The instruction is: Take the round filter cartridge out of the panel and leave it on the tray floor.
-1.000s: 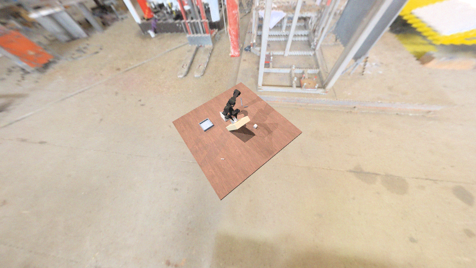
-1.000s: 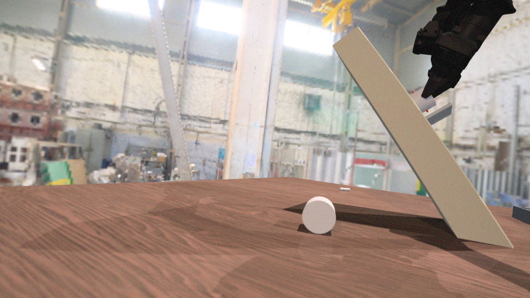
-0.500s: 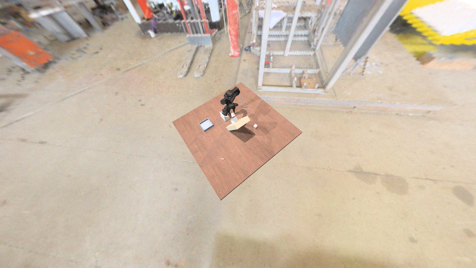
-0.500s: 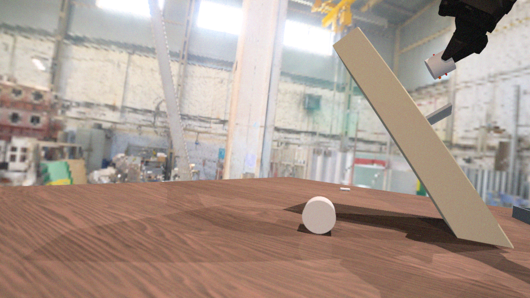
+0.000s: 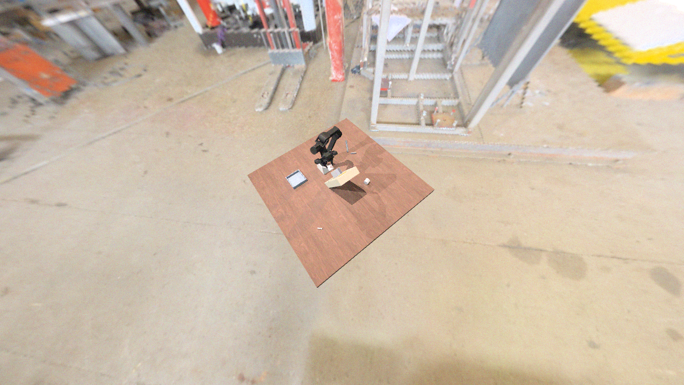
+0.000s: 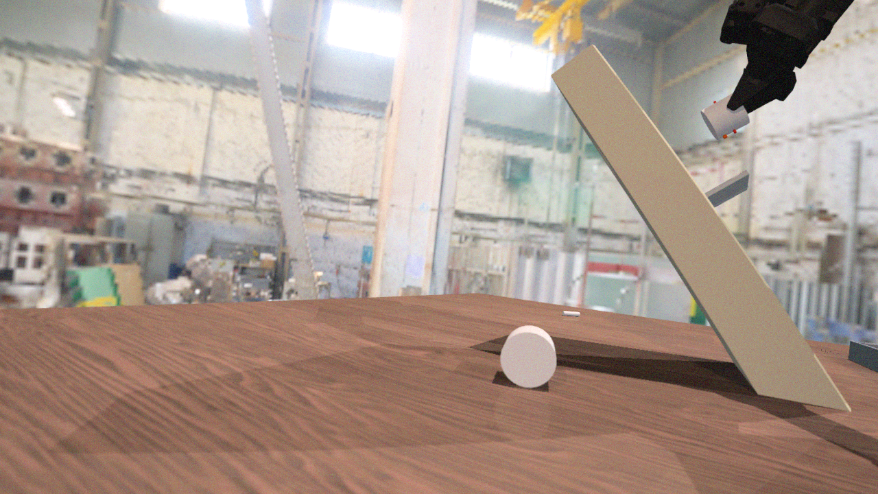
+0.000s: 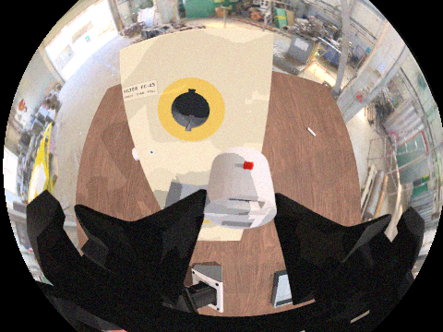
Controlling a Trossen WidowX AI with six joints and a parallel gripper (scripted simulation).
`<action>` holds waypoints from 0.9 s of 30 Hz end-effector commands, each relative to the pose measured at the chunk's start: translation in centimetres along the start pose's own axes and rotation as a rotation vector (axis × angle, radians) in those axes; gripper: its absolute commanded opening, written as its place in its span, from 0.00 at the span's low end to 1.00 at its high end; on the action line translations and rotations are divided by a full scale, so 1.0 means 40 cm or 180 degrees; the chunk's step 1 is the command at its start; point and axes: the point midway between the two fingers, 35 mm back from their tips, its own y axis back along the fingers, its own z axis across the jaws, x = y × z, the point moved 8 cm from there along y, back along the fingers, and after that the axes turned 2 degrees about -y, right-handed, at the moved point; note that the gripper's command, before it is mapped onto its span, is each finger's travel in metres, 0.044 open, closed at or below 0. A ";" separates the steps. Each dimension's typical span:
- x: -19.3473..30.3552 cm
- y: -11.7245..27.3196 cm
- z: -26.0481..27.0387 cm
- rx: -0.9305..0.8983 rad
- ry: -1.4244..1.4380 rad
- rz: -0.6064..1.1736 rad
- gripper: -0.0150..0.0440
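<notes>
wrist: gripper (image 5: 328, 166) (image 6: 733, 110) (image 7: 240, 197) clamping the filter cartridge (image 6: 724, 117) (image 7: 241, 189), slots showing | exterior: cartridge hanging clear of the tilted panel (image 5: 342, 177) (image 6: 669, 221) (image 7: 231, 69) (slots hidden here) | wrist alone: panel's round opening (image 7: 190, 110) gaping | top: tray (image 5: 296, 178) (image 6: 864, 355) (image 7: 282, 289) lying apart

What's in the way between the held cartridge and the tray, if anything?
Nothing visible stands directly between the cartridge and the tray. The white bracket sits close to that route, near the arm, so I'd keep the cartridge high over it.
</notes>
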 end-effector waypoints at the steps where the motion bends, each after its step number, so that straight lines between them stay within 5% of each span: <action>1: -0.006 -0.006 -0.047 -0.0037 0.0023 0.0034 0.25; 10: -0.001 -0.020 -0.098 -0.0054 -0.0060 0.0082 0.25; 27: 0.142 -0.021 -0.324 0.1109 -0.1910 0.0336 0.25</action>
